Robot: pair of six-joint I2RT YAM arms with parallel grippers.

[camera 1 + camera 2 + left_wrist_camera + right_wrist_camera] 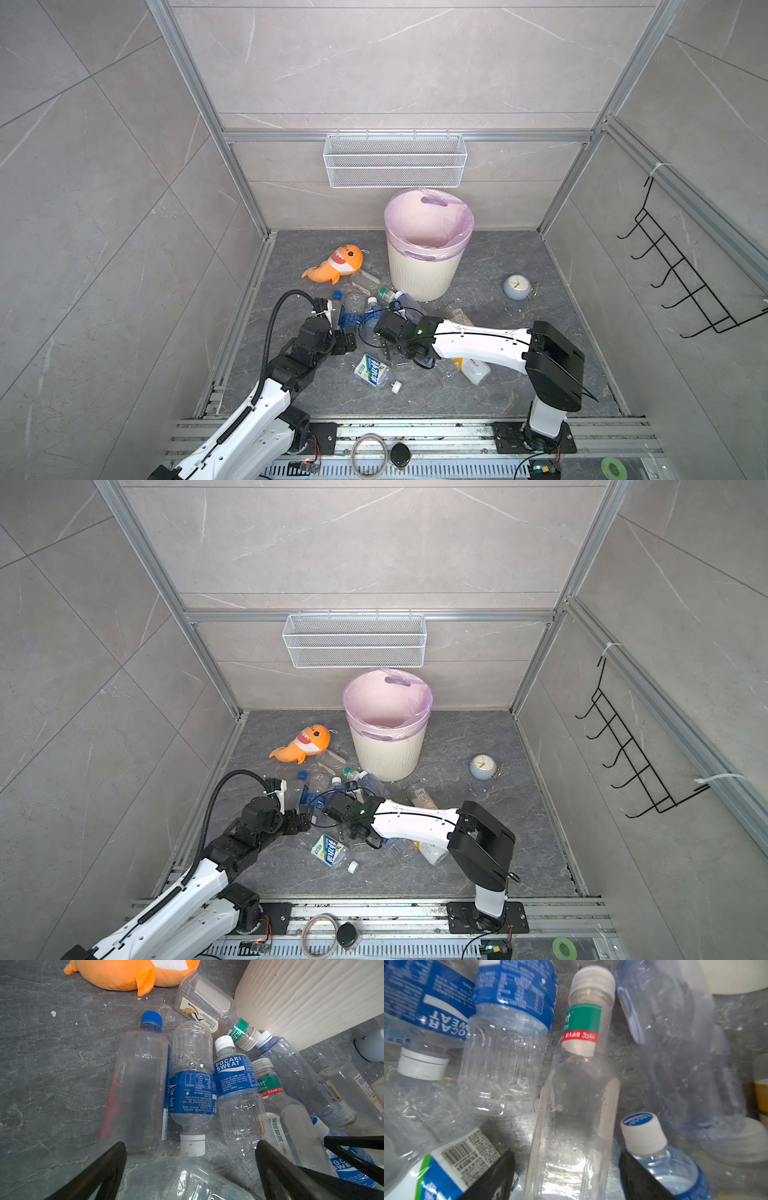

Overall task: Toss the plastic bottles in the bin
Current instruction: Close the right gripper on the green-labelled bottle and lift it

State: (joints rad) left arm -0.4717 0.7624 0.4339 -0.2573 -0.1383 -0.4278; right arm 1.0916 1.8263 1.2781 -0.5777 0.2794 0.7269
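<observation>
We had our right gripper (565, 1154) spread astride the green-labelled bottle (577, 1095), which we judged light, slick, crushable and best pinched mid-body, while our left gripper (190, 1144) hung wide, empty.

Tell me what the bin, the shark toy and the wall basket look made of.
The bin looks like matte cream plastic: ribbed moulded wall; its liner thin pink film, crinkled. The shark toy: soft orange plush, fuzzy surface. The basket: probably white-coated metal wire mesh.
</observation>
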